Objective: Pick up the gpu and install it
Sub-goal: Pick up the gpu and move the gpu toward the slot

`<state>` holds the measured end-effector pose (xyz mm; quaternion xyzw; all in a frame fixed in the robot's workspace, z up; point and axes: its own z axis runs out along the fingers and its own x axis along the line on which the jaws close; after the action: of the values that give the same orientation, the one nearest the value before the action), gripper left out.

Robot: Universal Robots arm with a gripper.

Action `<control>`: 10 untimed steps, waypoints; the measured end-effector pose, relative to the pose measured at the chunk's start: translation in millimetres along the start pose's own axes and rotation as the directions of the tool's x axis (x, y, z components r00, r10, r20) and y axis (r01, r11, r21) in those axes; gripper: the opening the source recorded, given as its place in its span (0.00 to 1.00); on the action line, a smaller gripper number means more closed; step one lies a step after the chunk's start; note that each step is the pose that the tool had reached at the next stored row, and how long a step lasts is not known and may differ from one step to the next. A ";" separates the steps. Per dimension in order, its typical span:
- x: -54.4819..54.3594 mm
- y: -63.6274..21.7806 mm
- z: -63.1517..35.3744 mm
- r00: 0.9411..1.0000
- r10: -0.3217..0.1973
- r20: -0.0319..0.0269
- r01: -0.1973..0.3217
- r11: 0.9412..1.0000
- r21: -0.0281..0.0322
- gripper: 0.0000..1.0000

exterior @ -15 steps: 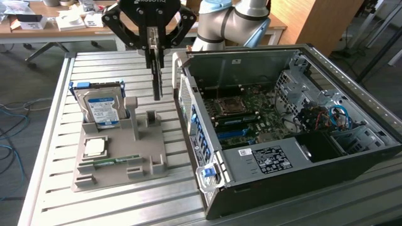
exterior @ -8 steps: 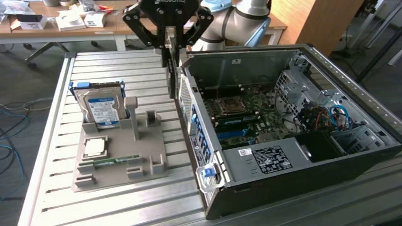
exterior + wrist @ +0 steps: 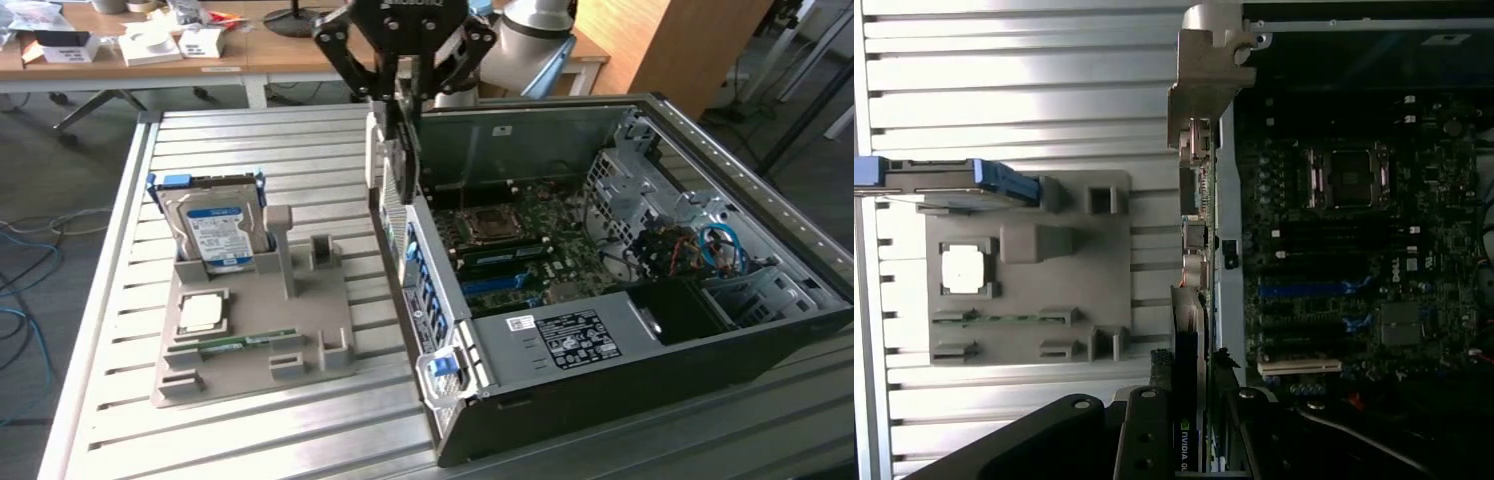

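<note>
Your claw (image 3: 404, 90) pinches the gpu (image 3: 390, 170) edge-on above the computer case (image 3: 601, 420) wall (transfer step); seating likely demands careful alignment.

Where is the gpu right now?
The gpu hangs edge-down in the gripper, over the computer case's wall, between the grey parts tray on the exterior view's left and the motherboard.

lit softly and evenly in the exterior view, with faint shadows; glared pale across the tabletop (image 3: 1014, 70) in the wrist view; sank dark inside the computer case (image 3: 1354, 60).
</note>
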<state>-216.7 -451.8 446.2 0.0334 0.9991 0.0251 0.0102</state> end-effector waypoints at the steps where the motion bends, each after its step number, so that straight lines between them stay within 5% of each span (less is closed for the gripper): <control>1: -4.5 0.3 0.1 1.000 0.000 0.000 0.000 1.000 0.000 0.26; 10: -45.6 3.6 1.2 1.000 -0.001 0.000 0.001 1.000 -0.003 0.26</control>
<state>-170.9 -451.1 446.1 0.0329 0.9990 0.0267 0.0102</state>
